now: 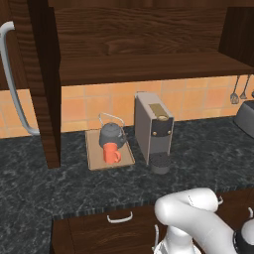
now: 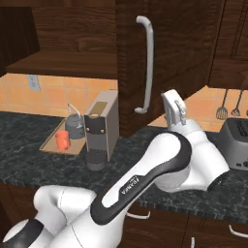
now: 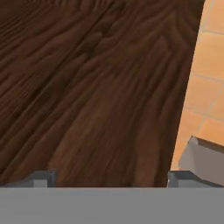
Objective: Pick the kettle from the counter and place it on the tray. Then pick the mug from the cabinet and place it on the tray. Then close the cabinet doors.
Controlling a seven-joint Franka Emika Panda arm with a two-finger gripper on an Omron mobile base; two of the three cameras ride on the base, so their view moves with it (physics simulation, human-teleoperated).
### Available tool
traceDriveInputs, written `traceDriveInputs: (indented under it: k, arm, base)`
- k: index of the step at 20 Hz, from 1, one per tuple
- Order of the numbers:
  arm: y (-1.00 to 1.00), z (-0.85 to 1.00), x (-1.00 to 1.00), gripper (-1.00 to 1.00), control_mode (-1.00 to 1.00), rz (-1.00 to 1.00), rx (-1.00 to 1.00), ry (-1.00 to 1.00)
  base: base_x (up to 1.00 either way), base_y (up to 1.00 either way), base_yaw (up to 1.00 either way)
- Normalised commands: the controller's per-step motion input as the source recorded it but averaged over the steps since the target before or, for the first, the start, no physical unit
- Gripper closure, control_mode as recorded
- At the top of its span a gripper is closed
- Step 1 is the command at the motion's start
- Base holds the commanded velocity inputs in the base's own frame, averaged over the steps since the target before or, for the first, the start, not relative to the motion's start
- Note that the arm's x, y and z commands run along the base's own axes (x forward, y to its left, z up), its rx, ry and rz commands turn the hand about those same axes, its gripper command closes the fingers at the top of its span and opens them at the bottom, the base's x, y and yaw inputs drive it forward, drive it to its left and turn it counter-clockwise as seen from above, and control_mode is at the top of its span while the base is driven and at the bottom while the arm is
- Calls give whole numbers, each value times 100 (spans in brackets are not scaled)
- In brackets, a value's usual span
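Observation:
The tan tray (image 1: 92, 151) lies on the dark counter (image 1: 198, 158) under the open cabinet (image 1: 149, 67). The dark grey kettle (image 1: 111, 134) and the orange-red mug (image 1: 111, 154) both stand on it, the mug in front. From the right, the tray (image 2: 51, 144), kettle (image 2: 74, 127) and mug (image 2: 62, 139) sit left of the coffee machine. Both cabinet doors stand open: the left door (image 1: 44, 84) and the right door (image 2: 179, 48). My gripper (image 2: 173, 102) is raised close to the right door's lower part, below its silver handle (image 2: 147, 63). In the hand view the gripper (image 3: 111, 180) is open and empty, facing the door's wood (image 3: 96, 87).
A tall grey coffee machine (image 1: 154, 129) stands right of the tray. A toaster (image 2: 237, 143) sits at the counter's right end, with utensils (image 2: 227, 104) hanging on the orange tile wall. Drawers (image 1: 119, 218) run below the counter. The left door's handle (image 1: 10, 74) juts out.

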Motion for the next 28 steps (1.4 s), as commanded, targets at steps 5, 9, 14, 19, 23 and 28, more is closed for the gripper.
traceDriveInputs:
  k: [5,9,14,19,23,28]
  arm:
    - [31,3,55,-100,-100,0,-2,24]
    - [16,0,61,-100,-100,0,3,4]
    - [8,8,53,-100,-100,-1,8,-1]
    - [0,61,44,-100,-100,-6,0,8]
    - [4,60,41,-100,-100,-6,1,3]
    - [67,27,28,-100,-100,-8,5,-15]
  base:
    - [0,0,0]
    - [0,0,0]
    - [0,0,0]
    - [0,0,0]
    - [0,0,0]
    - [0,0,0]
